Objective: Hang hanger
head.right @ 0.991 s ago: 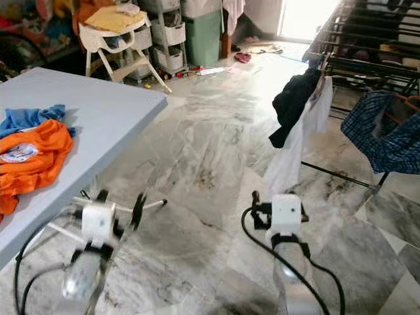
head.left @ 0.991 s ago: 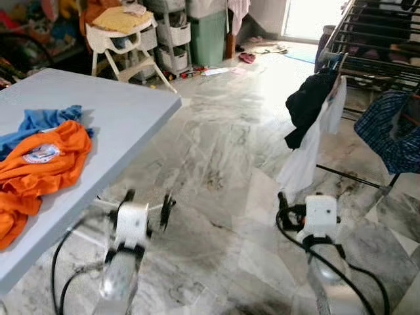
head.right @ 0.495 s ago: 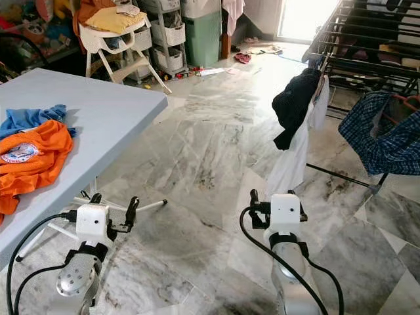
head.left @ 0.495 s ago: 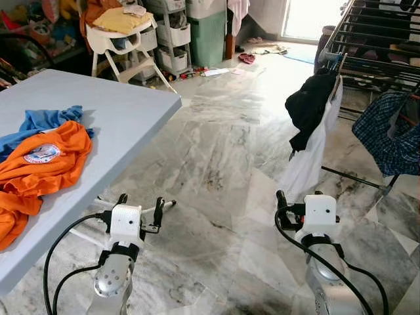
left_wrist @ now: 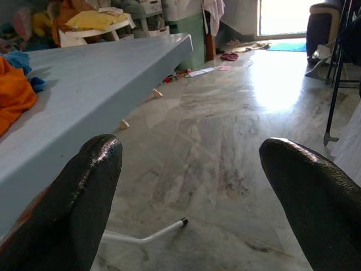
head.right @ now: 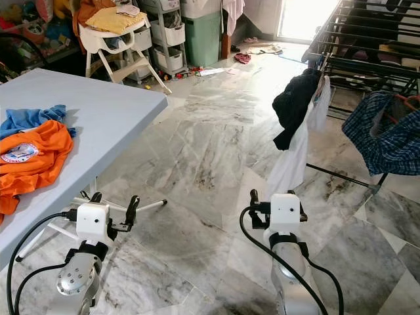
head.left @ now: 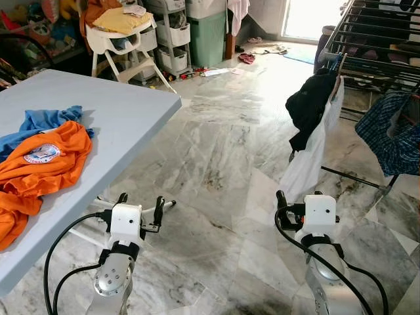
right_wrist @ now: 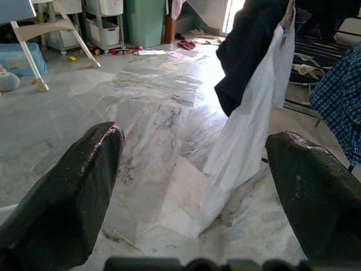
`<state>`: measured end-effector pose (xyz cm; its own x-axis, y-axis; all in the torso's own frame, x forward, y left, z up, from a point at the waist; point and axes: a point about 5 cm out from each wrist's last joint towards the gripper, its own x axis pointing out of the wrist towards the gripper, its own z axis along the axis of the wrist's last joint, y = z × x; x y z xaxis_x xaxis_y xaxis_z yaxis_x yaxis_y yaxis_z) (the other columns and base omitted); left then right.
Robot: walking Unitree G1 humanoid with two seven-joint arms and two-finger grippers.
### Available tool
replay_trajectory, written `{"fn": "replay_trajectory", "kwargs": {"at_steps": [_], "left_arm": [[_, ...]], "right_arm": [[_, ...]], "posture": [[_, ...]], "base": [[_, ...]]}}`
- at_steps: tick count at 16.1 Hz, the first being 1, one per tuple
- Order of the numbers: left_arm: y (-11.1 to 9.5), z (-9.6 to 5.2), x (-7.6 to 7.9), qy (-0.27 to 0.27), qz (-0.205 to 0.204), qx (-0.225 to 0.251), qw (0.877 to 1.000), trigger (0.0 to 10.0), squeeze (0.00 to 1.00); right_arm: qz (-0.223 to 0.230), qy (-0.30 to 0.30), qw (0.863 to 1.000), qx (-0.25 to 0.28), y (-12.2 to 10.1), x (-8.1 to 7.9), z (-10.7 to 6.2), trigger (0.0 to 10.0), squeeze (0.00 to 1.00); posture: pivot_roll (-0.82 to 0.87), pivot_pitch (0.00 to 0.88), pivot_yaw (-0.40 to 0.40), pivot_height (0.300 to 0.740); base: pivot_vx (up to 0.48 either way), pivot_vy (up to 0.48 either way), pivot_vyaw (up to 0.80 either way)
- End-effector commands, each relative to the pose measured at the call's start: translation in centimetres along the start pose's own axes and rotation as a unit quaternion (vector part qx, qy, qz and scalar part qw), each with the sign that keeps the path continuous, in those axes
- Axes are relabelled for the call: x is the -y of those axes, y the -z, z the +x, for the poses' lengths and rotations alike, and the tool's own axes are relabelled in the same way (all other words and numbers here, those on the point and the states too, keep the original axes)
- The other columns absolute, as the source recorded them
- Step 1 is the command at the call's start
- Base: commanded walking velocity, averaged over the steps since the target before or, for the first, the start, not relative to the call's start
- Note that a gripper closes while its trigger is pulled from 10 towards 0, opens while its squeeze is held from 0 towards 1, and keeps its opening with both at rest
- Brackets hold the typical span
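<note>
Standing: both arms low over the marble floor, camera steadier than a second ago; the walk looks finished.
Desk: orange shirt on a blue one; no basket or bin in use.
Left gripper: fingers apart, empty.
Right gripper: fingers apart, empty.
Hanger: none made out.
Drying rack: robot's right, clothes draped, plaid shirt shifted slightly.

Left gripper pulled in from a blurry swing — now steady and clear, just beside the desk.
</note>
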<state>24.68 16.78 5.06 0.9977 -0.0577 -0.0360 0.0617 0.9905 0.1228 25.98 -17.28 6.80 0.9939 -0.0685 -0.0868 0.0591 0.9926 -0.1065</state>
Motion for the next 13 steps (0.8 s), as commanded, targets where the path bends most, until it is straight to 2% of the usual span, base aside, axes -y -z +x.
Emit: {"fn": "replay_trajectory", "kwargs": {"at_steps": [1, 7, 9, 12, 13], "left_arm": [[0.0, 0.0, -0.6, -0.010, 0.003, -0.002, 1.000, 10.0, 0.00], [0.0, 0.0, -0.6, -0.010, 0.002, -0.004, 1.000, 10.0, 0.00], [1.0, -0.5, -0.7, -0.008, 0.006, -0.020, 1.000, 10.0, 0.00], [1.4, -0.6, -0.6, -0.006, 0.007, -0.028, 1.000, 10.0, 0.00], [1.8, -0.4, -0.6, -0.005, 0.009, -0.037, 0.999, 10.0, 0.00]], "right_arm": [[0.004, 0.005, 1.000, 0.005, -0.4, 0.0, 0.2, 10.0, 0.00], [0.003, 0.005, 1.000, 0.003, -0.3, 0.0, 0.1, 10.0, 0.00], [-0.008, -0.004, 1.000, -0.001, 0.2, -0.1, -0.1, 10.0, 0.00], [-0.010, -0.007, 1.000, -0.008, 0.5, -0.1, -0.3, 10.0, 0.00], [-0.006, -0.010, 1.000, -0.025, 1.4, 0.0, -0.5, 10.0, 0.00]], "posture": [[-0.12, 0.000, 0.073, 0.740], [-0.12, 0.000, 0.073, 0.740], [-0.11, 0.000, 0.073, 0.740], [-0.12, 0.000, 0.070, 0.740], [-0.13, 0.000, 0.073, 0.740]], "base": [[0.000, 0.000, 0.00], [0.000, 0.000, 0.00], [0.000, 0.000, 0.00], [0.000, 0.000, 0.00], [0.000, 0.000, 0.00]]}}
